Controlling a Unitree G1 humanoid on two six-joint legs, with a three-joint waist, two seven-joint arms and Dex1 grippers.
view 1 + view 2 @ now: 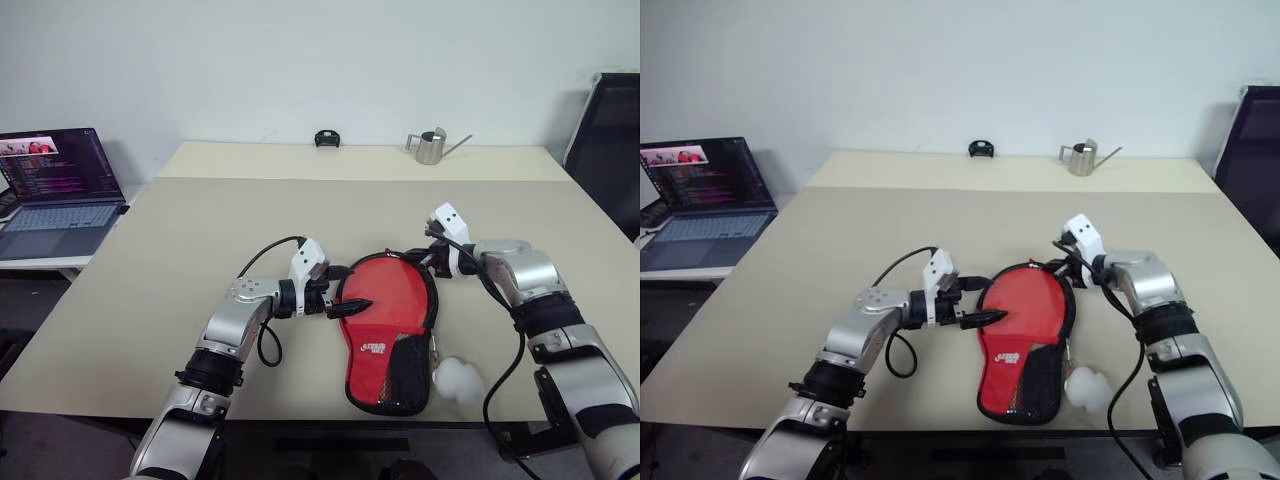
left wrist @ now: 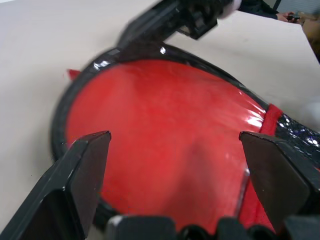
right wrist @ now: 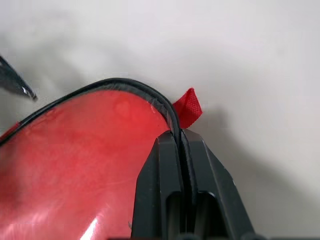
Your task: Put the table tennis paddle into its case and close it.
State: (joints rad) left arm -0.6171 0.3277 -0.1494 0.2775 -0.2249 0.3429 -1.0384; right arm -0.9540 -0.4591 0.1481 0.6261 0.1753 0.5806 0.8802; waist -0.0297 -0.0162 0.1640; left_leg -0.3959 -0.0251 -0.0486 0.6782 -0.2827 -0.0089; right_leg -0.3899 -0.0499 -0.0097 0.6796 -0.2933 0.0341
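The case point(image 1: 388, 330) lies flat near the table's point(image 1: 150, 300) front edge. The right gripper point(image 3: 180, 142) pinches the case's black rim beside a red tab point(image 3: 188, 107). The left gripper point(image 2: 175, 175) spreads wide over the case's red face, bare tabletop behind it.

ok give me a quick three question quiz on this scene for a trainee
1. True or false: the right gripper is shut on the black edge of the case.
2. Which side of the case faces up? A) black B) red C) cannot tell
3. Fill in: the left gripper is ____, its fingers spread over the case's round end.

Key
1. True. In the right wrist view the fingers pinch the black rim beside a small red tab.
2. B. The red side with the white logo and the mesh pocket shows.
3. Open.
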